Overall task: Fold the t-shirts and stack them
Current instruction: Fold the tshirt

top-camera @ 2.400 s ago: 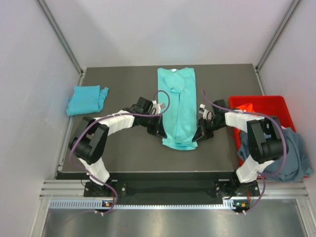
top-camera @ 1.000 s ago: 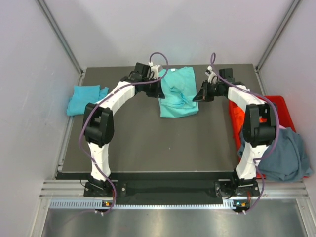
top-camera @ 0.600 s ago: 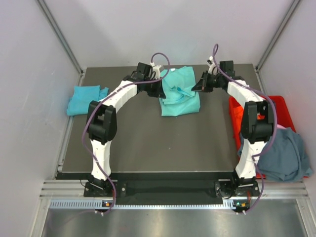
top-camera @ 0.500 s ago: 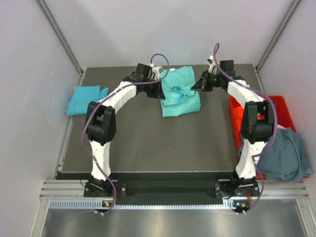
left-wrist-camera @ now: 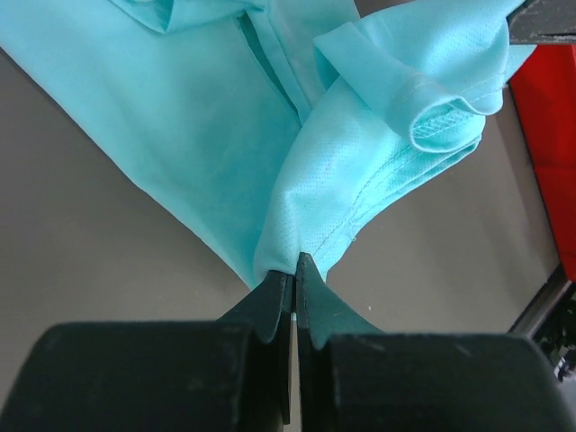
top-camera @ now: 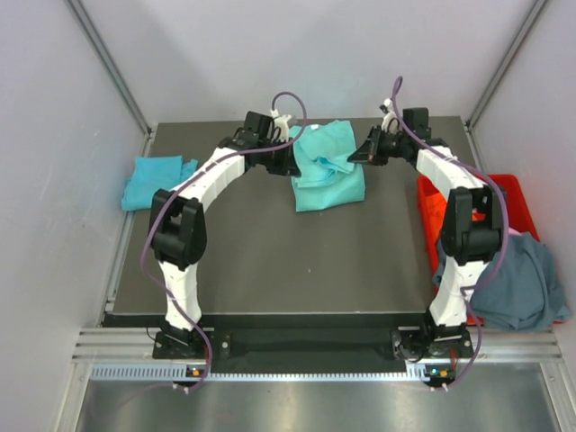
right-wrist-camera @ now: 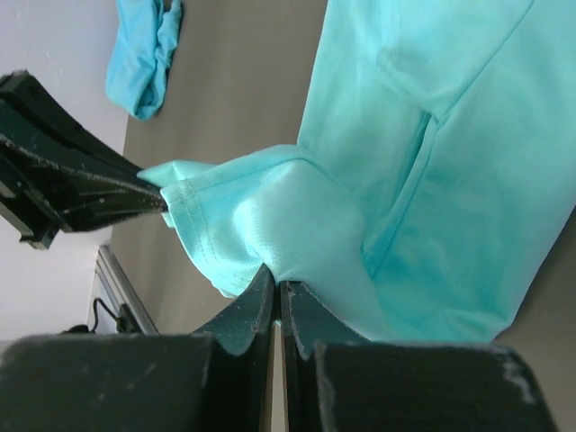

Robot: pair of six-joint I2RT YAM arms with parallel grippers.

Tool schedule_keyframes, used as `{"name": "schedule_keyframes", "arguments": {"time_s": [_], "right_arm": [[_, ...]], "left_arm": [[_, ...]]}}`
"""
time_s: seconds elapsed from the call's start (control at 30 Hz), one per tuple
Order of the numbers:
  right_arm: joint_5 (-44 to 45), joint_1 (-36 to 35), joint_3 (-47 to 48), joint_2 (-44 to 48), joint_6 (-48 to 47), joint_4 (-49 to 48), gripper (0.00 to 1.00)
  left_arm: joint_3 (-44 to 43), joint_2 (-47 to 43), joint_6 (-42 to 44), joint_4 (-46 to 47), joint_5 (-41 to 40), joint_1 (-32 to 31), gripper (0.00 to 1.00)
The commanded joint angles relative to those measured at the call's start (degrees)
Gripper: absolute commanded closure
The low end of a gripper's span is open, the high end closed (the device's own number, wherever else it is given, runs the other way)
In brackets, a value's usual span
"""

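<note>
— What is shown from above?
— The table (top-camera: 270, 261) is seen whole. The mint shirt (top-camera: 328, 175) is laid half folded at its far middle. The grey shirt (top-camera: 522, 288), seen in no other view, is hung over the red crate (top-camera: 504, 193) on the right. The blue shirt (top-camera: 157, 183) is folded at the left edge.
— And close up?
— Mint cloth is seen clenched in the left gripper (left-wrist-camera: 293, 270) and in the right gripper (right-wrist-camera: 274, 283).

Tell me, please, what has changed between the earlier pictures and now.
The left gripper and right gripper, each shut on the mint-teal shirt, carried its near hem to the far end of the table, folding it in half. The cyan shirt, the grey-blue shirt and the red crate stayed put.
</note>
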State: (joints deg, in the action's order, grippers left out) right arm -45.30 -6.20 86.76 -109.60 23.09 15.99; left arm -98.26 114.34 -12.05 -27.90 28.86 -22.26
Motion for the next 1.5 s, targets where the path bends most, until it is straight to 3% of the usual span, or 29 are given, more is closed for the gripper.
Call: {"name": "schedule_keyframes", "arguments": {"time_s": [0.0, 0.67, 1.07, 1.1, 1.13, 1.27, 1.47], "right_arm": [[-0.93, 0.22, 6.47, -3.86, 0.55, -2.28, 1.00], [-0.05, 0.40, 23.44, -22.76, 2.57, -4.12, 1.00], [0.91, 0.57, 25.65, -27.24, 3.01, -4.65, 1.00], [0.91, 0.75, 25.65, -27.16, 2.84, -4.74, 1.00], [0.83, 0.83, 25.65, -26.81, 2.75, -4.56, 0.93], [1.00, 1.71, 20.67, -21.02, 0.64, -6.40, 0.77], [1.88, 3.91, 9.86, -8.98, -7.26, -5.97, 0.65]], "left_arm": [[-4.13, 1.93, 1.42, 0.83, -1.09, 0.02, 1.00], [-18.45, 17.49, 2.56, 5.93, -7.15, 2.31, 1.00], [-22.06, 21.97, 3.44, 6.28, -9.61, 2.31, 1.00], [-22.15, 21.89, 3.44, 5.93, -10.92, 2.31, 0.97], [-22.41, 21.54, 3.44, 5.49, -11.80, 2.31, 0.89], [-19.11, 15.67, 3.79, 4.34, -13.22, 2.40, 0.48], [-3.90, 1.25, -1.21, 11.46, -11.29, 2.75, 0.39]]}}
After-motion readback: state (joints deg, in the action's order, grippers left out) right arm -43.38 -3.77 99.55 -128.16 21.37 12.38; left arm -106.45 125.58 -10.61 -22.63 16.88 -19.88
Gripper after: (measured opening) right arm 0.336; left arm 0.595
